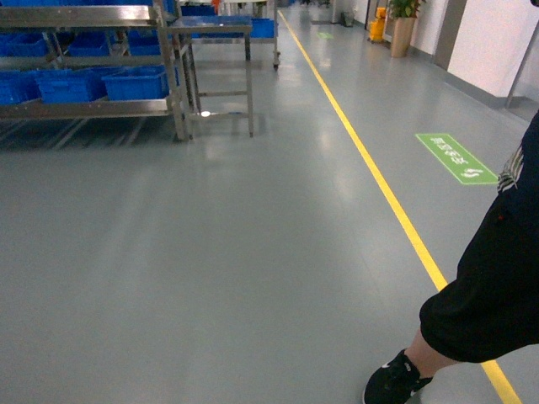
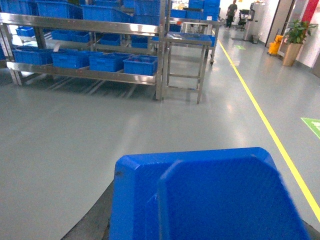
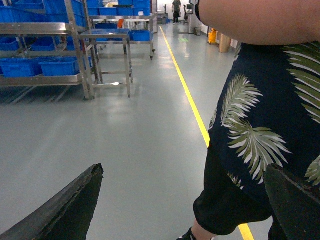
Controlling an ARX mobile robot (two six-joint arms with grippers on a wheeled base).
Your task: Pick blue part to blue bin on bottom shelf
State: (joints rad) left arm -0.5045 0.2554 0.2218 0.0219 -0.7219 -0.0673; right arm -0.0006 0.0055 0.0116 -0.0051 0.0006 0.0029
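Large blue moulded plastic part point(image 2: 210, 195) filling the left wrist view, close against the camera; left fingers hidden, grip impossible to tell. Right black fingers point(image 3: 75, 205) spread wide, grasping nothing. Farther off, blue plastic bins point(image 2: 140, 65) on grey steel rack point(image 2: 80, 75); patterned-shirt person point(image 3: 260, 125) just beside.

Blue bins point(image 1: 135, 82) fill a grey steel rack point(image 1: 173, 67). The grey floor point(image 1: 210, 252) carries a yellow line point(image 1: 370, 168) (plus a green marking point(image 1: 456, 157)). A bystander's dark shirt point(image 3: 265, 125) shows pale palm leaves.
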